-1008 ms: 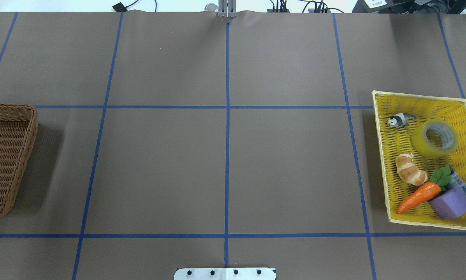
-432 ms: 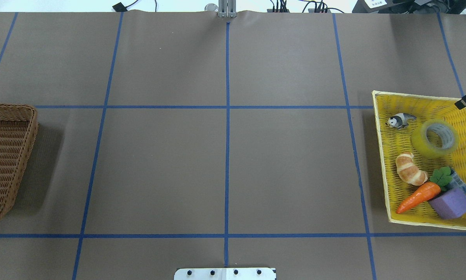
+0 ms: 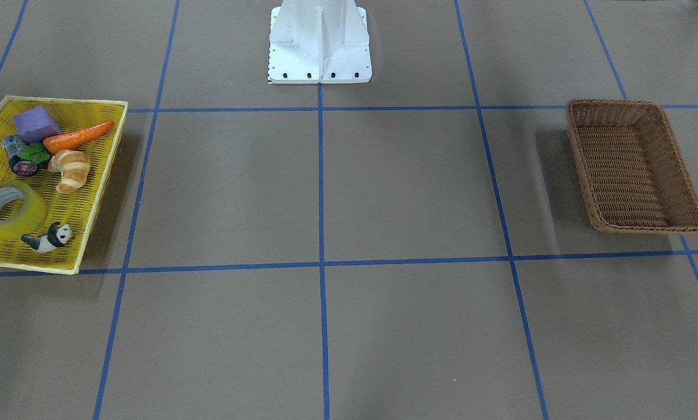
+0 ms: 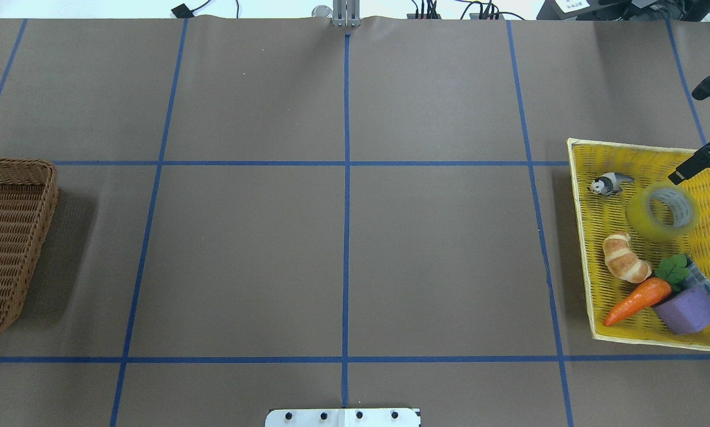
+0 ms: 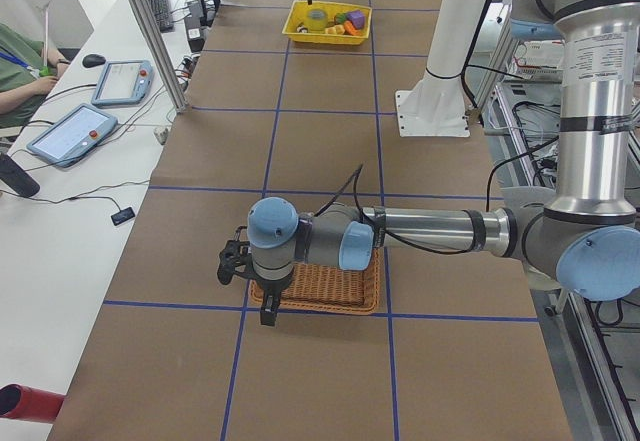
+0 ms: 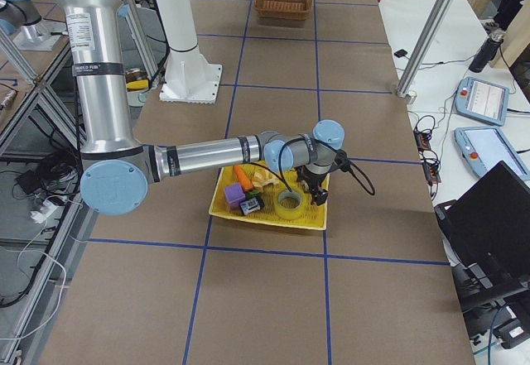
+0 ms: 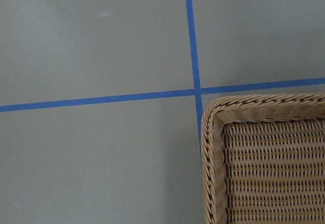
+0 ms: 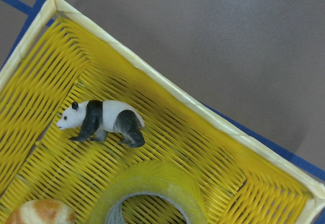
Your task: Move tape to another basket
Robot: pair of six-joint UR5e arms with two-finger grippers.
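**Overhead:** R arm has come in from the right edge. 1 s ago no arm showed at all, and 0.4 s ago only one finger end showed at the corner of the yellow plastic basket (image 4: pixel 627 146). Now the right gripper (image 4: pixel 685 135) is over that basket's far corner. Its lower fingertip (image 4: pixel 684 171) is just beside the far rim of the packing tape roll (image 4: pixel 663 212); I see no contact. Two dark finger parts sit well apart, so I read the jaws as spread wide w/ nothing held. The roll lies flat, hole up, near the panda figurine (image 4: pixel 610 184) and croissant (image 4: pixel 626 265), and it hasn't shifted. The wicker basket (image 4: pixel 10 166) is at the far left edge, well apart.

**Front-facing:** Only one dark finger end shows at the left edge, over the roll's rim.

**Ext left:** The left gripper (image 5: pixel 250 289) hangs over the wicker basket's near edge. Can't tell its aperture from here.

**Ext right:** R arm is stretched low, wrist above the yellow basket beside the roll.

**L wrist:** Wicker basket corner and blue grid lines; no fingers in shot.

**R wrist:** Panda and yellow basket corner, w/ the roll's top arc at the frame bottom. No fingers seen.

**Read:** Approach only, grasp not begun, so the whole transfer is ahead. Next I'd expect a descent w/ one finger in the core and the other outside the wall.
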